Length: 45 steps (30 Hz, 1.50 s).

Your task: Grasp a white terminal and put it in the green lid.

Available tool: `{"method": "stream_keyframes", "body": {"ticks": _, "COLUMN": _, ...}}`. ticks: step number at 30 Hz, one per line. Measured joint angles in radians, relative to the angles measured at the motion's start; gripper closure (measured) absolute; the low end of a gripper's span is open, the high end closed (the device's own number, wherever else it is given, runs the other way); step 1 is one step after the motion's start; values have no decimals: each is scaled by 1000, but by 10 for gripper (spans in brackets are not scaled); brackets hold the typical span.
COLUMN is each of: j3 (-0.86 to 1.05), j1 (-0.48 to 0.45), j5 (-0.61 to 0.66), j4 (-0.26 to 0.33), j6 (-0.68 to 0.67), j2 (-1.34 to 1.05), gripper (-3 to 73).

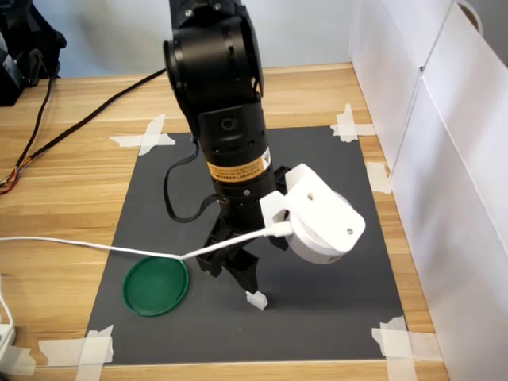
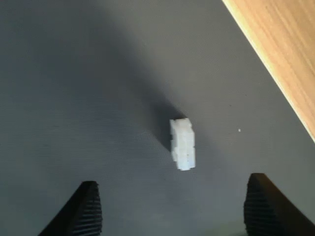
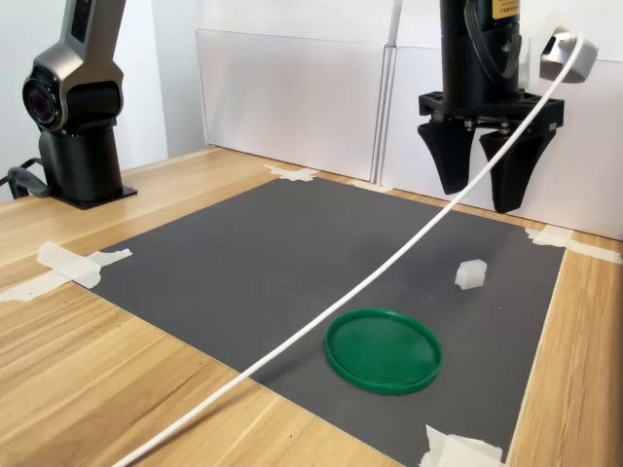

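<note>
Fingers of the hand stood wide apart and empty, hanging well above the dark mat with the white terminal below them. In the wrist view the terminal lay between the two black fingertips, somewhat nearer the camera's centre than the tips, resting alone on the mat and touching nothing. By my reading, the step in hand was the approach before the grasp: the next move called for a straight descent, perhaps a slight turn to square the fingers across the block's narrow sides, then closing. The green lid lay flat near the mat's front edge, to the first exterior view's left of the terminal, apart from it, with bare mat between. A white cable sagged from the wrist camera across that path and could snag. White panels walled the bench on the first exterior view's right.
</note>
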Motion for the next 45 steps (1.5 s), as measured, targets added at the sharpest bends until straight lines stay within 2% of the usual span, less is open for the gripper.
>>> {"method": "stream_keyframes", "body": {"ticks": 4, "j3": -1, "j1": 0, "j5": -24, "j4": -53, "j6": 0, "j2": 34, "gripper": -16}}
{"method": "stream_keyframes", "body": {"ticks": 13, "j3": -1, "j1": -1, "j5": -42, "j4": -38, "j6": -61, "j2": 90, "gripper": -7}}
{"method": "stream_keyframes", "body": {"ticks": 37, "j3": -1, "j1": -1, "j5": -92, "j4": -44, "j6": -57, "j2": 146, "gripper": 0}}
{"method": "stream_keyframes", "body": {"ticks": 41, "j3": -1, "j1": -1, "j5": -92, "j4": -43, "j6": -52, "j2": 146, "gripper": 58}}
{"method": "stream_keyframes", "body": {"ticks": 45, "j3": -1, "j1": -1, "j5": -89, "j4": -42, "j6": -21, "j2": 149, "gripper": 199}}
